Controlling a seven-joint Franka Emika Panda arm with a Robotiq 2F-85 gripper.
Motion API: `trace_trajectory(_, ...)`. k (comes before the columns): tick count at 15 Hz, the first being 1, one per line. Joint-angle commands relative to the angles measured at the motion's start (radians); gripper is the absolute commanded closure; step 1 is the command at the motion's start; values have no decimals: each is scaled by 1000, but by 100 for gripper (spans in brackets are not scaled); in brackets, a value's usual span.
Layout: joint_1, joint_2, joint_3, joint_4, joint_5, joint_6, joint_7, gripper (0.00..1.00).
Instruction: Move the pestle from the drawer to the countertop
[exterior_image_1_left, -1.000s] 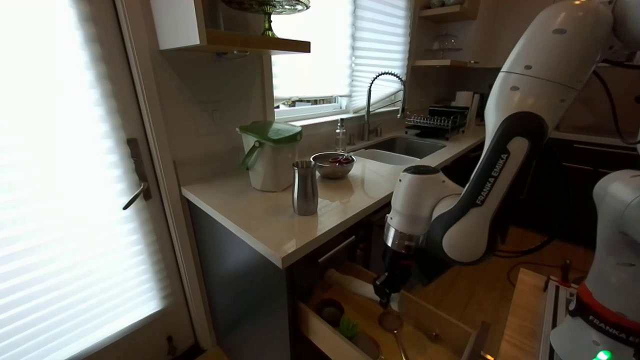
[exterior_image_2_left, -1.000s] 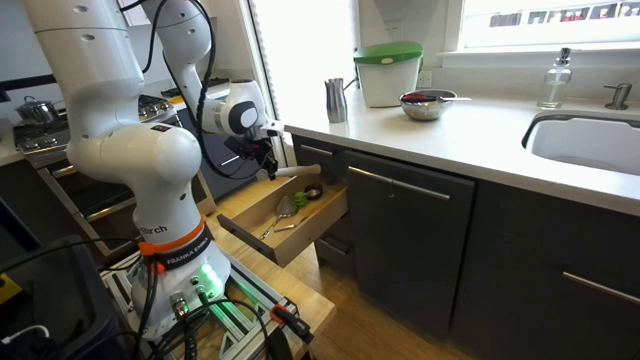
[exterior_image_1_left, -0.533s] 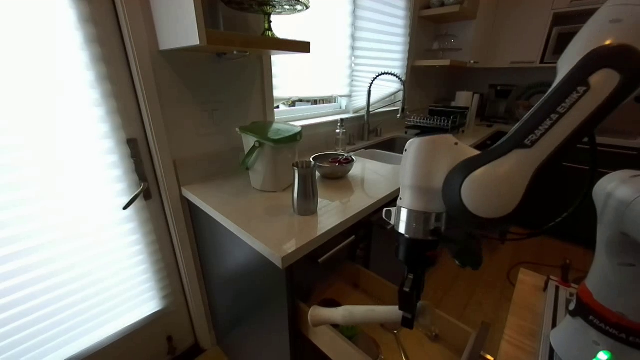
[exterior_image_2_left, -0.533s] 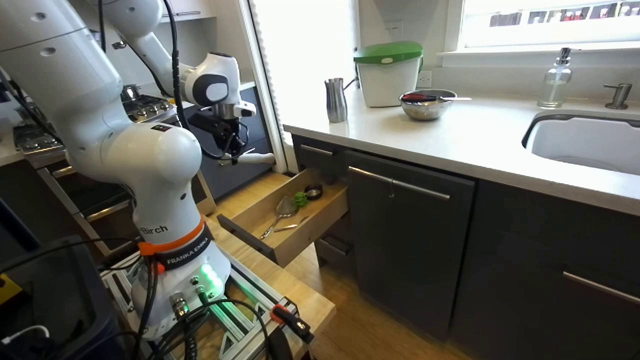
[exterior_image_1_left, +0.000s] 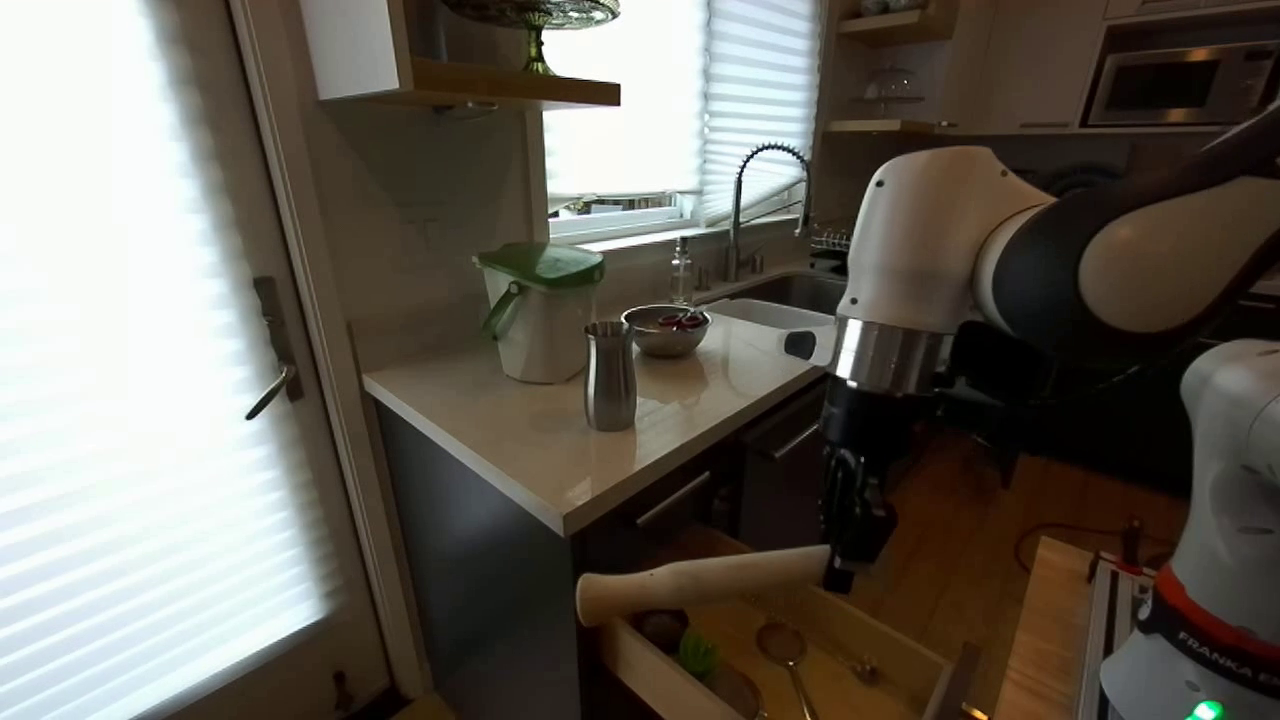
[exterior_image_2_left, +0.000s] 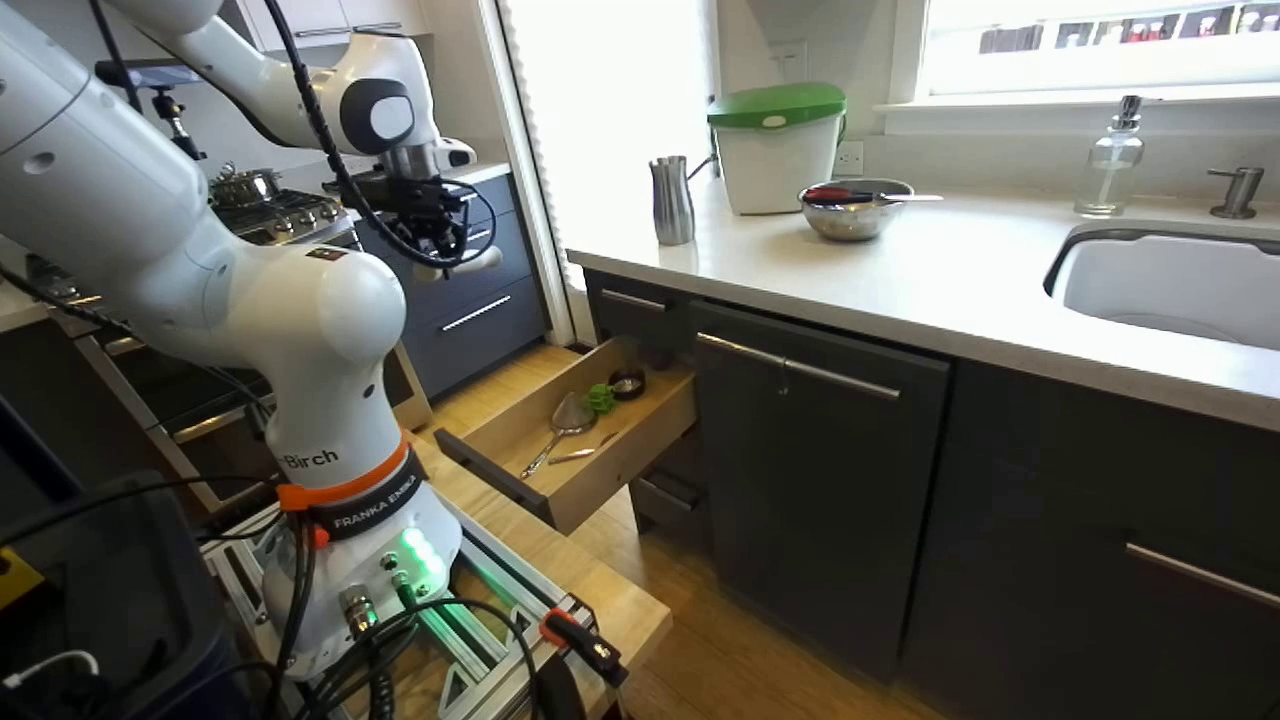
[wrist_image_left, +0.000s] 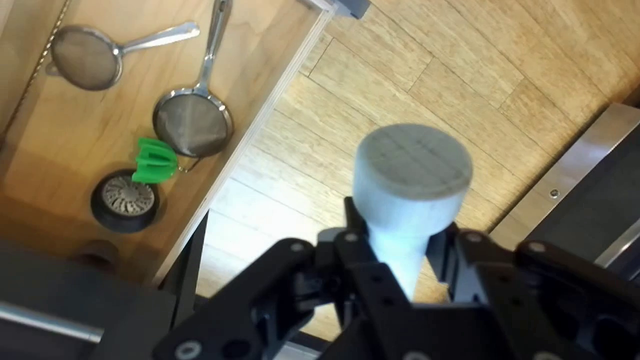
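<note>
We see the gripper (exterior_image_1_left: 843, 568) clamped on the pestle (exterior_image_1_left: 690, 585) | we find the pestle in the air, clear of the drawer (exterior_image_2_left: 625, 465) and apart from the countertop (exterior_image_1_left: 480, 420) | on the countertop we see the steel cup (exterior_image_1_left: 611, 380) upright, near the bowl (exterior_image_1_left: 665, 342) | in the drawer we count two strainers (wrist_image_left: 192, 122)

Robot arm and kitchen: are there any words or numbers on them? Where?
"FRANKA EMIKA": black band round the robot's base.
"FRANKA E", then cut off: same band, in an exterior view.
"Birch": white arm, just above the orange ring.
Little label on that arm: too small to read.
No readable numbers.
</note>
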Motion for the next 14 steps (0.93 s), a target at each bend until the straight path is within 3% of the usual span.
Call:
trace_trajectory(1,-18,-97,22,-25,-127,66,31,92)
trace_trajectory(8,-173,-117,103,-14,-329,233,348,92)
trace_trajectory(14,-385,-90,155,-5,-439,302,595,92)
